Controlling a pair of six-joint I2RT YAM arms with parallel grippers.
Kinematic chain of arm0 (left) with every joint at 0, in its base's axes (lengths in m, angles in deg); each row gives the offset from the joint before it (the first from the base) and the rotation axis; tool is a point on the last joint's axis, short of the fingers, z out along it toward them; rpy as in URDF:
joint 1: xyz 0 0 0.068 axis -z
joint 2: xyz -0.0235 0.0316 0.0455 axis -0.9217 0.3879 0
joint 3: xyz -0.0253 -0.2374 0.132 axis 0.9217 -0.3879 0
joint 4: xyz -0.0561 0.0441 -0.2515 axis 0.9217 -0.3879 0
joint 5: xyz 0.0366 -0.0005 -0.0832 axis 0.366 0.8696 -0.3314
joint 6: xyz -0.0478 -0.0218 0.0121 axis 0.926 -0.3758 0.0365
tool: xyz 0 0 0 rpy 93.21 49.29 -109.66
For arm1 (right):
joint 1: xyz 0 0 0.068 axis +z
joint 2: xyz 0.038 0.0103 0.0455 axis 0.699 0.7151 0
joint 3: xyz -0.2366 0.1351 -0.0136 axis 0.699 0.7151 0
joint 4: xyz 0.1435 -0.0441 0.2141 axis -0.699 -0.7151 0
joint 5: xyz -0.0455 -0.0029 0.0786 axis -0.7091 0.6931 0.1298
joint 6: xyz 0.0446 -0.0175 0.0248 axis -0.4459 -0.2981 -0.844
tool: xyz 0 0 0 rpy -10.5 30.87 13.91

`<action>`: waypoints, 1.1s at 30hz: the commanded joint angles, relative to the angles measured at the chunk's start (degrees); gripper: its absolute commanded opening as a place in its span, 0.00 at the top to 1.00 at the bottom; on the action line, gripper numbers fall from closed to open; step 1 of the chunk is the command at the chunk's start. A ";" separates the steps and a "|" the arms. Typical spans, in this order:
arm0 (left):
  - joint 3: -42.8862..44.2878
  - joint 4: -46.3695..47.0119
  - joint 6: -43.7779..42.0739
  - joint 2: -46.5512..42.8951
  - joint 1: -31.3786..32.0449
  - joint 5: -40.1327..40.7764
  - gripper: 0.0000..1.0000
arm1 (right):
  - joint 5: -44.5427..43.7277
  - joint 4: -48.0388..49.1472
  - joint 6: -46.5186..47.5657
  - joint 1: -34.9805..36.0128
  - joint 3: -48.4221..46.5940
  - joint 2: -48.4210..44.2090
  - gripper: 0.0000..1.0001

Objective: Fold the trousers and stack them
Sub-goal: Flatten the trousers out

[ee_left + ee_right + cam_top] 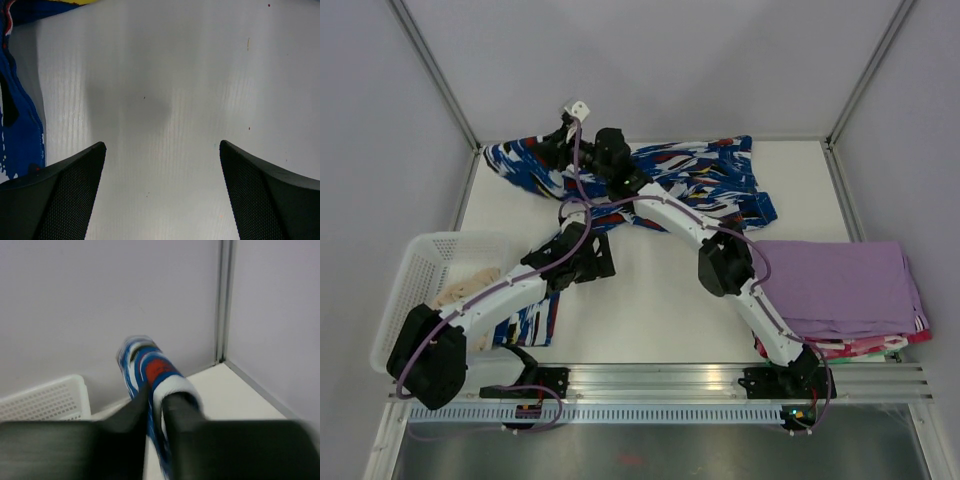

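The left gripper (162,144) hangs spread wide over the table (190,75), a strip of the trousers (20,135) just beside one finger. Farther back, the right gripper (157,401) pinches a raised fold of them, the rest spread to its right.

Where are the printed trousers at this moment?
In the top view the trousers lie along the far edge of the table, beyond the lilac stack; the right gripper pinches a fold near the far-left corner.
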 commanded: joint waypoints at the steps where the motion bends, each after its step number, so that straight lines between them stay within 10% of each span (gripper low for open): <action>1: -1.68 0.54 2.76 -3.51 -0.07 0.01 0.01 | -5.25 8.65 -1.19 1.71 -8.28 4.32 0.42; 3: -1.85 -0.25 3.20 -4.74 -0.07 1.06 0.01 | -6.84 6.81 -0.92 3.04 -8.65 4.77 0.02; 13: 2.70 -5.69 7.33 -3.88 -1.30 7.48 0.00 | -3.85 -8.12 -3.00 -5.90 16.90 -21.46 0.02; 22: 16.07 -5.71 7.68 -0.53 -19.57 -3.77 0.00 | -14.91 -10.76 -9.10 -27.44 48.11 -44.77 0.02; 33: 43.57 -27.23 13.12 25.03 -26.79 13.19 0.00 | -22.67 -15.08 -12.16 -36.68 58.68 -44.11 0.02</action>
